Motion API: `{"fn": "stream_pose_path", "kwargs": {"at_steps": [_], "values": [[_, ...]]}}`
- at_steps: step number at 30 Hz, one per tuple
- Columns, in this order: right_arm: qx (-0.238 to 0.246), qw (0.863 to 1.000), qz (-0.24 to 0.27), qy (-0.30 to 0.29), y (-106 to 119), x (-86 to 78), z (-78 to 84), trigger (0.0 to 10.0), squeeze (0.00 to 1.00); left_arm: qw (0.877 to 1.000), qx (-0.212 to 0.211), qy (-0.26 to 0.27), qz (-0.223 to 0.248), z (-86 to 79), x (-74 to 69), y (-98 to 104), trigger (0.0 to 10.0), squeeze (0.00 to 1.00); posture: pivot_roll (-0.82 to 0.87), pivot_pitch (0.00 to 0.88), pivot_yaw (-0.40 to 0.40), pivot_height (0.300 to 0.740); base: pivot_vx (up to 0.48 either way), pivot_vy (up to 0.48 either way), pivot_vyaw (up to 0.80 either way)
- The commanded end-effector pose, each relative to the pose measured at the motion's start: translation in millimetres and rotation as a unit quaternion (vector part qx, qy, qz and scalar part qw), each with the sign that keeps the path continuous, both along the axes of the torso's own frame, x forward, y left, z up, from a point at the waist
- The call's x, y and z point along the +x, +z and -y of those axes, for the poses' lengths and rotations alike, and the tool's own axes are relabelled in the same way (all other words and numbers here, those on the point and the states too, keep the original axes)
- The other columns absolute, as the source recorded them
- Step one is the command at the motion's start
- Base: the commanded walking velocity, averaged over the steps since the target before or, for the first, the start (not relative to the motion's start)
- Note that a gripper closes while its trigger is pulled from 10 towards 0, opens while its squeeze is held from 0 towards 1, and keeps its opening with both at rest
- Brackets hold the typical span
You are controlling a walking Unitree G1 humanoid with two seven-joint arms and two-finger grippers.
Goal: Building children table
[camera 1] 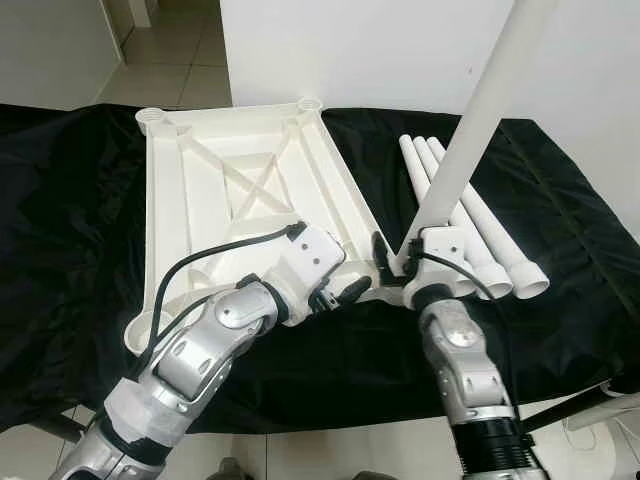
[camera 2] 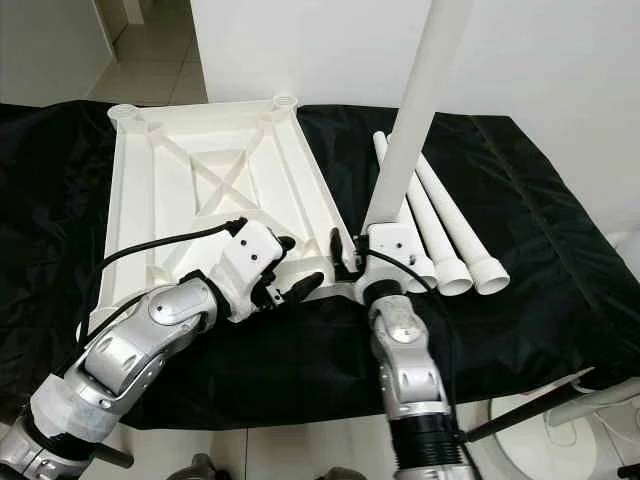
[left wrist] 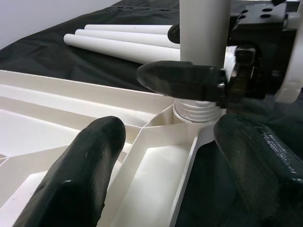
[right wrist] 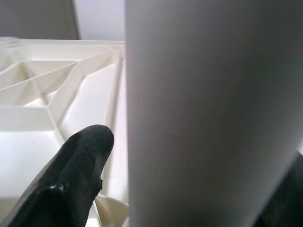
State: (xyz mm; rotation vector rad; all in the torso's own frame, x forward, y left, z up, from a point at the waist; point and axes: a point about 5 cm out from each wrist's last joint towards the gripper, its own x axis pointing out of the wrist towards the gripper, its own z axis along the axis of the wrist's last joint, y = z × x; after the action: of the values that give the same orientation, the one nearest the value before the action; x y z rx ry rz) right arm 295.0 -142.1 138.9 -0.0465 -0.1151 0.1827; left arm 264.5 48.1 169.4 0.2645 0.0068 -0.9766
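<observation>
A white plastic table top [camera 1: 340, 190] lies upside down on the black cloth, ribs facing up. At its near right corner a white leg [camera 1: 480, 110] stands upright and a little tilted, its threaded end [left wrist: 194, 111] sitting in the corner socket. My right gripper [camera 1: 398, 262] is open around this leg near its base; one finger [right wrist: 75, 165] presses against it. My left gripper [camera 2: 298, 266] is open just left of that corner, over the table top's near edge, and holds nothing. Three more white legs [camera 1: 470, 230] lie side by side on the cloth to the right.
The black cloth [camera 1: 560, 200] covers the whole work surface and drops off at the front edge near my arms. A white wall stands behind, with tiled floor [camera 1: 170, 50] at the far left. A white object with a dark rod [camera 2: 590, 395] sits low on the right.
</observation>
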Motion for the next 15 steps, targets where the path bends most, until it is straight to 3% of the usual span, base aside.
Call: {"fn": "stream_pose_path", "kwargs": {"at_steps": [1, 3, 5, 15], "values": [[-0.001, 0.999, -0.011, 0.033, -7.1, 0.0, 1.0, 10.0, 0.0, 0.999, 0.012, -0.045, -0.006, 4.1, -5.2, -2.8, 10.0, 0.0, -0.07, 0.0, -0.021, 0.74, 0.0, 0.0, 0.0], [-0.006, 0.999, -0.013, 0.05, -8.2, 0.6, 3.1, 10.0, 0.0, 0.999, 0.012, -0.047, -0.006, 4.8, -5.7, -3.2, 10.0, 0.0, -0.07, 0.0, -0.021, 0.74, 0.0, 0.0, 0.0], [-0.027, 0.994, -0.016, 0.105, -10.3, 1.1, 7.1, 10.0, 0.0, 0.999, 0.012, -0.05, -0.006, 6.5, -6.0, -2.8, 10.0, 0.0, -0.08, 0.0, -0.017, 0.74, 0.0, 0.0, 0.0], [-0.085, 0.978, -0.03, 0.191, -15.1, 6.7, 21.5, 10.0, 0.0, 0.999, 0.01, -0.051, -0.001, 7.7, -0.8, 0.0, 10.0, 0.0, -0.09, 0.0, -0.01, 0.74, 0.0, 0.0, 0.0]]}}
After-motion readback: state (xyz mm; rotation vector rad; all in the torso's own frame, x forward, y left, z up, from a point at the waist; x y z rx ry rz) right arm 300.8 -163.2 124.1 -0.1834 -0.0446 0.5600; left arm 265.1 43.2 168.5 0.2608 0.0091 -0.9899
